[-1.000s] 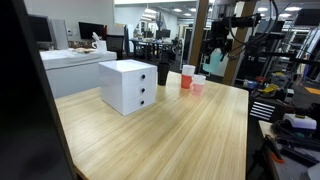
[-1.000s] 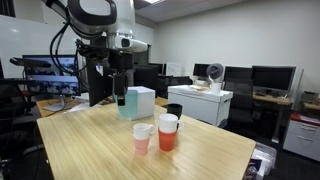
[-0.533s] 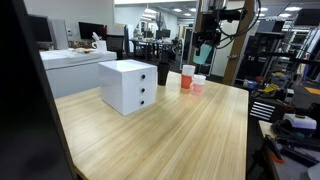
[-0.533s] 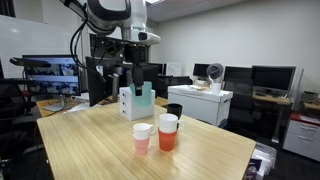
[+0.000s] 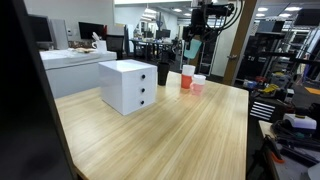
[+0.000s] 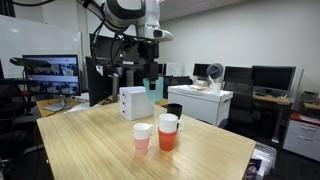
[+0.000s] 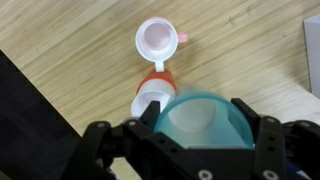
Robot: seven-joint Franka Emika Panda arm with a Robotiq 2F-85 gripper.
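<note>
Gripping a teal plastic cup [image 7: 205, 120] here, pinched at its sides between the two black fingers [image 7: 148, 112] of the Robotiq gripper [image 7: 202, 122], with pads pressed on the wall at 9 and 3 o'clock in the wrist view. Hanging high above the wooden table [image 5: 170, 130], well apart from everything standing on it. Looking straight down the cup's long axis from the wrist: round face toward the camera, axis running up and down, with no tilt to be made out; mouth or base uppermost, cannot tell. Far below, at 11 o'clock from the held cup, a pink cup [image 7: 158, 40] standing mouth up. Between the two, partly hidden behind the teal rim, an orange cup [image 7: 150, 90] with a white one nested inside. In an exterior view, held at 12 o'clock over that orange cup, with the pink one just beside it at 4 o'clock, a black cup [image 5: 163, 73] at 9 o'clock and a white drawer box [image 5: 128, 86] further out the same way. Screen content on the monitor [image 6: 50, 72] too small to read.
</note>
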